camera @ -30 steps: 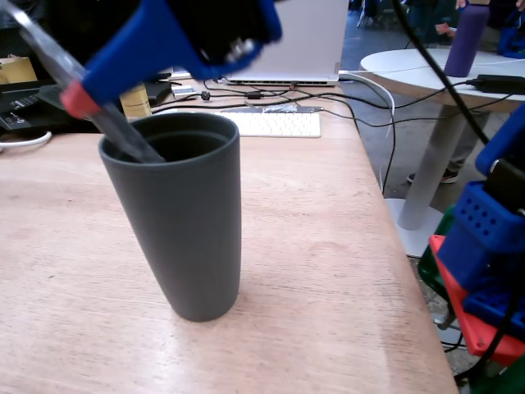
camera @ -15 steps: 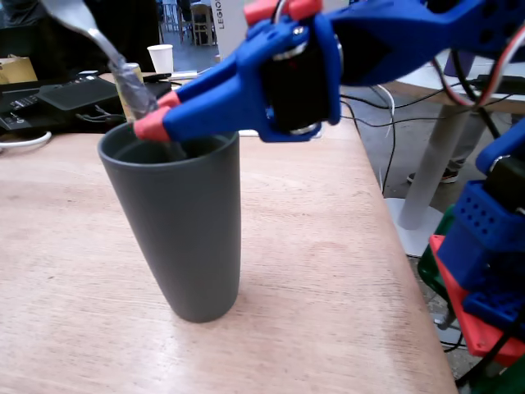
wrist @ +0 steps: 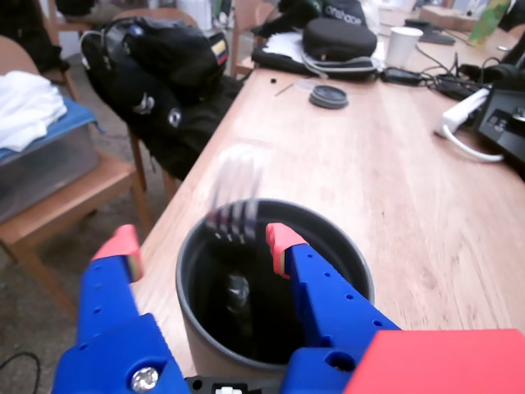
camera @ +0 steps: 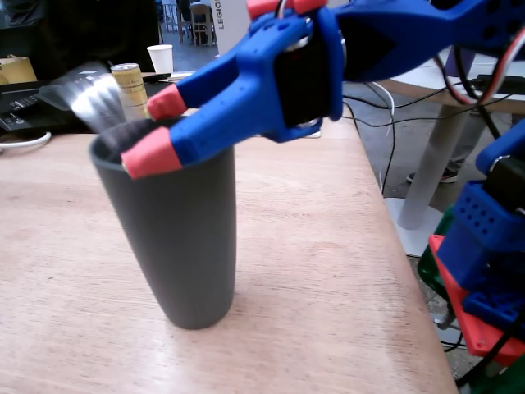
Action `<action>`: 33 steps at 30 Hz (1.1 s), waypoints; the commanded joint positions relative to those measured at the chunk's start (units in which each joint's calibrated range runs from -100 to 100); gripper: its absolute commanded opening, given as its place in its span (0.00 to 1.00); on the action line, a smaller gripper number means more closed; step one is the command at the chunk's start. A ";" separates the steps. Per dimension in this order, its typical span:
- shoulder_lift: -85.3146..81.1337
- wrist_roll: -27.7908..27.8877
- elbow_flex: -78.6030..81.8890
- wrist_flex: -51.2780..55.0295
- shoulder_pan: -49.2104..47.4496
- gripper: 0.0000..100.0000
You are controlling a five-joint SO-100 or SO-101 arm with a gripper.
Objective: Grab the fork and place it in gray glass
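Your gripper (camera: 160,127) hangs over the rim of the gray glass (camera: 180,238), fingers spread wide and pinching nothing. In the wrist view, one red-tipped finger (wrist: 283,242) sits above the glass's mouth and the other lies outside its wall. The fork (wrist: 234,205) stands inside the glass, handle down in the dark interior, its motion-blurred tines poking above the rim. The glass stands upright on the wooden table (camera: 328,246). Behind it you can see a yellow can (camera: 130,86) and a white paper cup (camera: 162,58), well apart from the glass.
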 commanded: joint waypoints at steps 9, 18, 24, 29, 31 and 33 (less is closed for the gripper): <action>-2.44 0.00 -1.35 -0.04 0.54 0.42; -1.32 -0.10 -15.89 3.49 0.71 0.42; 4.68 -0.63 -38.92 30.99 0.71 0.41; 1.42 -3.42 -38.45 47.00 6.63 0.41; -0.55 -6.74 -37.50 49.63 7.31 0.41; -5.61 -6.59 -29.10 48.97 7.48 0.41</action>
